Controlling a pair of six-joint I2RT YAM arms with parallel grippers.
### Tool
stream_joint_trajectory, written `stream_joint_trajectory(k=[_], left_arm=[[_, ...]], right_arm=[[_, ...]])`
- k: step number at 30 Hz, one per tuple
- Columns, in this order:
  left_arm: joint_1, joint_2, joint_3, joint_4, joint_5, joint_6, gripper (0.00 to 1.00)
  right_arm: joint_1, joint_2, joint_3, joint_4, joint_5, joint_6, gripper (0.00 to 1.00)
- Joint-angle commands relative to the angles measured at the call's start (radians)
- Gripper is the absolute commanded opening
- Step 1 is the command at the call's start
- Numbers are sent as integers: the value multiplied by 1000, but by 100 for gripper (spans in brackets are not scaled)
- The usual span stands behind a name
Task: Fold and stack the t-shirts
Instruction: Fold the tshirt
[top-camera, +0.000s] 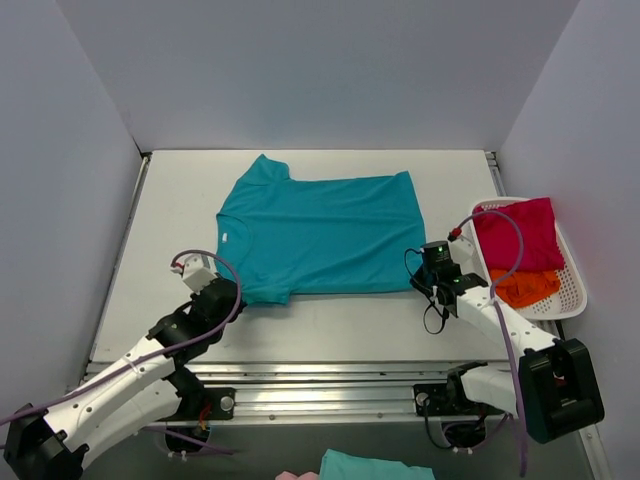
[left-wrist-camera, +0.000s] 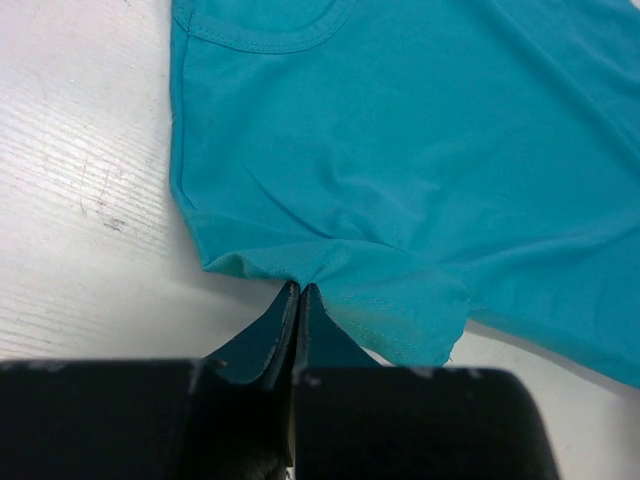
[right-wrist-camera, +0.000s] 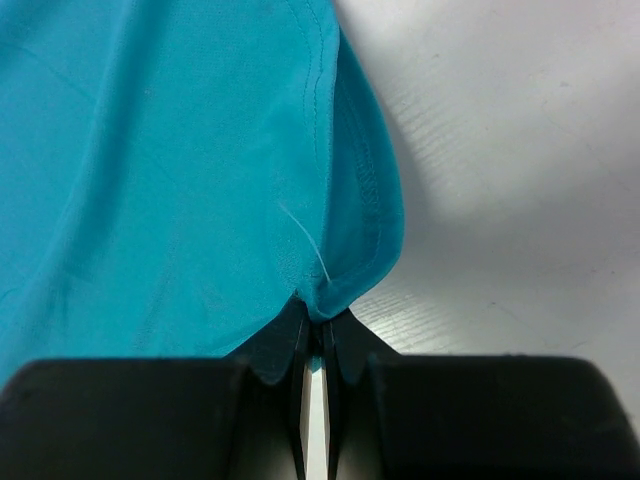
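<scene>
The teal-blue t-shirt (top-camera: 320, 232) lies spread flat on the table, collar to the left, hem to the right. My left gripper (top-camera: 226, 293) is shut on the near sleeve edge of the teal shirt (left-wrist-camera: 400, 180), pinching cloth between its fingertips (left-wrist-camera: 301, 292). My right gripper (top-camera: 428, 268) is shut on the shirt's near hem corner (right-wrist-camera: 340, 250). The crimson-pink t-shirt (top-camera: 520, 233) and the orange t-shirt (top-camera: 527, 287) lie crumpled in the white basket (top-camera: 572, 290) at the right.
Another teal cloth (top-camera: 375, 466) and a bit of pink show below the table's front rail. Grey walls close in on three sides. Bare white table (top-camera: 350, 325) lies in front of the shirt.
</scene>
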Motion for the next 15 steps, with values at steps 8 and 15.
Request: stream_joint_trajectory(k=[8,15], left_arm=[[15,203,202,85,17,131,2],[49,371,287,184,59,171,2]], right_arm=[[-6,58,152,-33,34,-51,0],[-7,135,274,-43,56,-76,0]])
